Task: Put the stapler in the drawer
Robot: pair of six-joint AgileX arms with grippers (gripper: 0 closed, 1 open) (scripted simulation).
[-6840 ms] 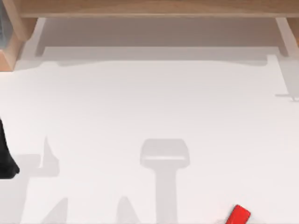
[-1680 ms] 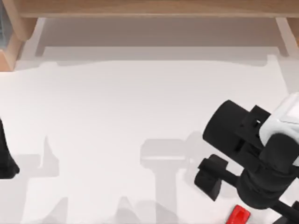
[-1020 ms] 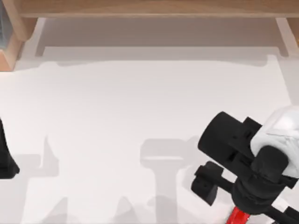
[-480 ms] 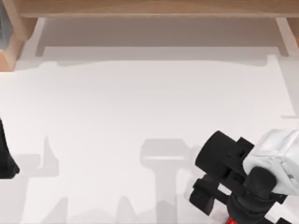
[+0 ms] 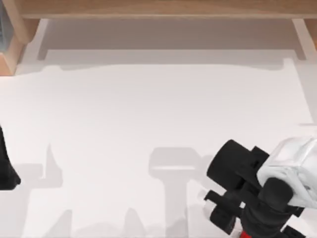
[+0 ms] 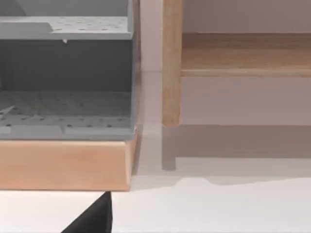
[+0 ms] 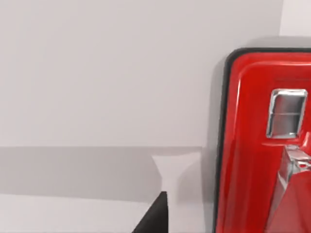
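The stapler (image 7: 262,145) is glossy red with a black rim and a small metal plate. It lies flat on the white table at the front right, where a red sliver of the stapler (image 5: 246,233) shows under my right arm. My right gripper (image 5: 250,225) is down over it and open. One black fingertip (image 7: 156,217) stands beside the stapler, with a strip of bare table between them. The drawer (image 6: 63,165) has a light wooden front and grey perforated shelves, and stands at the table's back left corner (image 5: 7,47). My left arm (image 5: 6,168) is parked at the left edge.
A long wooden shelf (image 5: 158,9) on thin legs (image 6: 171,63) runs along the back of the table. The white tabletop (image 5: 148,109) between the shelf and the arms carries only shadows.
My right arm came in from the right and dropped over the stapler, hiding most of it. In the last half second its fingertip slid inward. The left arm stayed still.
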